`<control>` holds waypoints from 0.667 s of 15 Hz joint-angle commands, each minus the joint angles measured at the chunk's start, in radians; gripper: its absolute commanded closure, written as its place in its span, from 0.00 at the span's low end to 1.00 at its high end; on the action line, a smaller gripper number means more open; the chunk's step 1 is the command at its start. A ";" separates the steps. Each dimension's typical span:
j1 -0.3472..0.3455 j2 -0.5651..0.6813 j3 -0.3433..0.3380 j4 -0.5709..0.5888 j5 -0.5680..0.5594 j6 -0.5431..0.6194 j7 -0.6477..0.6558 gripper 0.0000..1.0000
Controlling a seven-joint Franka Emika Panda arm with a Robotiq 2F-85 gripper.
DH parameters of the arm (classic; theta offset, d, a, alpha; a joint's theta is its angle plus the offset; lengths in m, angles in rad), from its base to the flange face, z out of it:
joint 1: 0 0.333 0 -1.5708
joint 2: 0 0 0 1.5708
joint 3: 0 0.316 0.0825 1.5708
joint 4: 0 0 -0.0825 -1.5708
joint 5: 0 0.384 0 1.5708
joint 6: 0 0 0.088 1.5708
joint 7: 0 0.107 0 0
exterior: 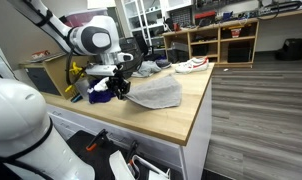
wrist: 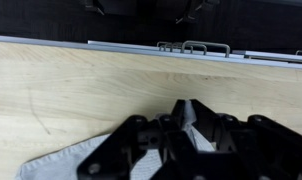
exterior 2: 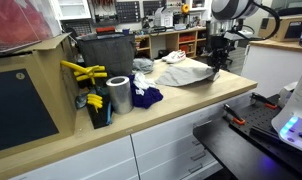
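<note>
Clamped on one edge of the grey cloth (wrist: 66, 165), the claw (wrist: 188, 115) stands low over the desk (wrist: 91, 90), its dark fingers closed with the fabric pinched between them. The cloth is pale grey and mostly smooth and lies with its held end lifted off the desk near the desk's edge in both exterior views. The desk is light wood. A metal can (exterior 2: 118, 95) and a blue rag (exterior 2: 144, 96) sit farther along it, and open shelves (exterior: 221, 40) line the room behind.

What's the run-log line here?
gripper: shut on cloth | cloth: grey, on counter | nearby: blue rag
</note>
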 commanded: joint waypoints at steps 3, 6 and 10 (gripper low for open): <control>0.004 0.065 -0.003 0.001 0.016 -0.019 -0.016 0.96; -0.003 0.110 0.002 0.002 -0.002 -0.020 -0.003 0.96; -0.021 0.156 0.001 0.009 -0.047 -0.021 0.016 0.96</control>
